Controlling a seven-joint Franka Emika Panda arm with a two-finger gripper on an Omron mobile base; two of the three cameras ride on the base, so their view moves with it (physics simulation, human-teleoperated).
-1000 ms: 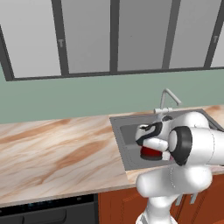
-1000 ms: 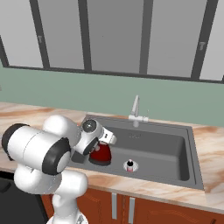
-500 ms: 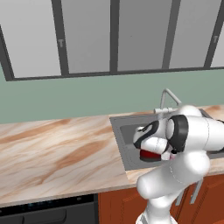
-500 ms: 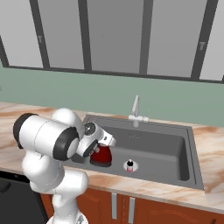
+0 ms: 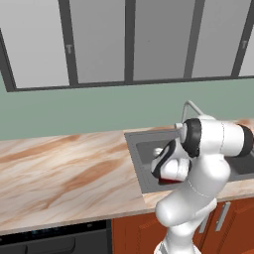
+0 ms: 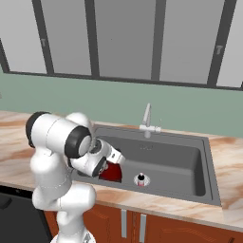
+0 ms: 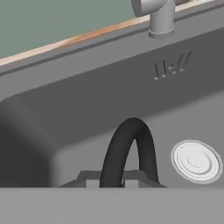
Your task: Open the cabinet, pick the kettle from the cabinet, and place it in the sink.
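The dark red kettle [image 6: 111,172] hangs low in the left part of the dark grey sink [image 6: 180,159], close to its floor; whether it touches I cannot tell. My gripper [image 6: 113,161] is shut on its black arched handle [image 7: 129,146], which rises between my fingertips [image 7: 92,183] in the hand view. In the left base view a sliver of the kettle [image 5: 169,181] shows under my hand [image 5: 166,168], inside the sink [image 5: 144,154]. The cabinet is in view.
A thin silver faucet [image 6: 148,118] stands behind the basin, and a round drain [image 6: 140,179] lies right of the kettle. Marbled tan counter [image 5: 64,173] runs to the left. Grey panels in dark frames [image 5: 99,39] line the wall above. Reddish low cabinets [image 6: 128,225] sit below.
The kettle has sunk a little lower into the sink with my gripper still shut on its handle. My elbow has swung upward and towards the sink.
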